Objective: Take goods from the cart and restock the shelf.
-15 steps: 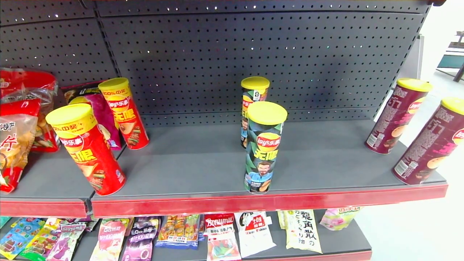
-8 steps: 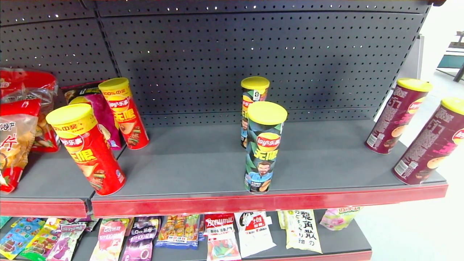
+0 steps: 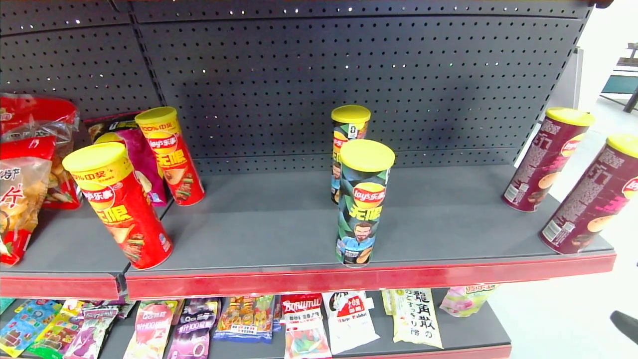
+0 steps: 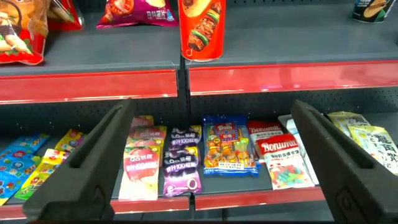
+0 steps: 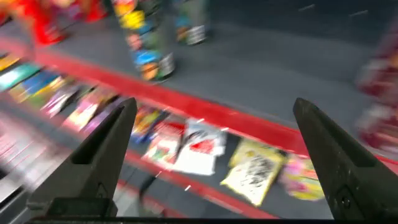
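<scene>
The grey shelf [image 3: 279,224] carries crisp cans: two red ones [image 3: 119,204] on the left, two green ones [image 3: 363,202] in the middle and two maroon ones [image 3: 546,159] on the right. My left gripper [image 4: 211,180] is open and holds nothing. It faces the lower shelf of snack bags [image 4: 227,146], below the red can [image 4: 201,30]. My right gripper [image 5: 211,168] is also open and holds nothing, in front of the shelf's red edge [image 5: 205,112] near a green can [image 5: 149,46]. A dark tip of my right arm [image 3: 625,324] shows low at the right edge.
Crisp bags [image 3: 25,169] crowd the shelf's far left. Bare shelf lies between the red and green cans and between the green and maroon ones. A pegboard wall [image 3: 349,75] backs the shelf. Open floor [image 3: 563,319] lies to the right.
A dark tip of my right arm has come into the head view at the lower right. The cans and bags have not moved.
</scene>
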Controlling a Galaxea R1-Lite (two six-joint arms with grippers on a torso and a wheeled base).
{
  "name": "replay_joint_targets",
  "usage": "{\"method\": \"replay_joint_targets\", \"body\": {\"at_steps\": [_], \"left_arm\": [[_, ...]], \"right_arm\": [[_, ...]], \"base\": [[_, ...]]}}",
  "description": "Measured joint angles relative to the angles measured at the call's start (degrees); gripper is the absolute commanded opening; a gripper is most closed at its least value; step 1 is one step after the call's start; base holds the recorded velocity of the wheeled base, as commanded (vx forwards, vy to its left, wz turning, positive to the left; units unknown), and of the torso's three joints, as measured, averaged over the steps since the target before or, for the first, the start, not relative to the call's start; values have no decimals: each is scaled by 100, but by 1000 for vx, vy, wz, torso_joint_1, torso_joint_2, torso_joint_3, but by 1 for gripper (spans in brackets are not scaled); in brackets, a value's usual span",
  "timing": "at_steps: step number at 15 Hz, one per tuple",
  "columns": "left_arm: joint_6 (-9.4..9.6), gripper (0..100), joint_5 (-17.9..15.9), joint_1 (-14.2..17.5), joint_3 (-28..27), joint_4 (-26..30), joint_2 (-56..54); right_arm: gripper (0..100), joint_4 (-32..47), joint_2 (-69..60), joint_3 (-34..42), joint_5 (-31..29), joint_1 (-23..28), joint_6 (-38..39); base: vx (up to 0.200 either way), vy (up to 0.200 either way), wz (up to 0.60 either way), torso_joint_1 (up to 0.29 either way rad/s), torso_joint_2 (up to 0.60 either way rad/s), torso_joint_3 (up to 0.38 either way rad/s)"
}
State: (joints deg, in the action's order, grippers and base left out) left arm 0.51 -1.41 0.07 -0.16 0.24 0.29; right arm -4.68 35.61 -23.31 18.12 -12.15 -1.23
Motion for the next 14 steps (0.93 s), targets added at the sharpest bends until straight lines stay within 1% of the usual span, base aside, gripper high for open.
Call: {"method": "replay_joint_targets", "body": {"at_steps": [2,4,6,8,10,14], "left_arm": [[2,100,0,0,0,2,0],[2,100,2,0,-2,0,0],[2,100,0,0,-2,2,0],[2,100,0,0,-2,2,-2],[2,100,0,0,-2,2,-2],[2,100,0,0,-2,2,-2]], "right_arm": [[100,-10,634,-107,49,-306,-13],[100,-24,1314,-224,63,-468,-13],[100,-191,1935,-282,62,-547,15],[100,-605,2539,-312,2,-581,41],[100,-957,3089,-334,-148,-621,61],[100,-1239,4146,-605,-499,-739,96]], "base": [[0,0,0,0,0,0],[0,0,0,0,0,0],[0,0,0,0,0,0],[0,0,0,0,0,0],[0,0,0,0,0,0],[0,0,0,0,0,0]]}}
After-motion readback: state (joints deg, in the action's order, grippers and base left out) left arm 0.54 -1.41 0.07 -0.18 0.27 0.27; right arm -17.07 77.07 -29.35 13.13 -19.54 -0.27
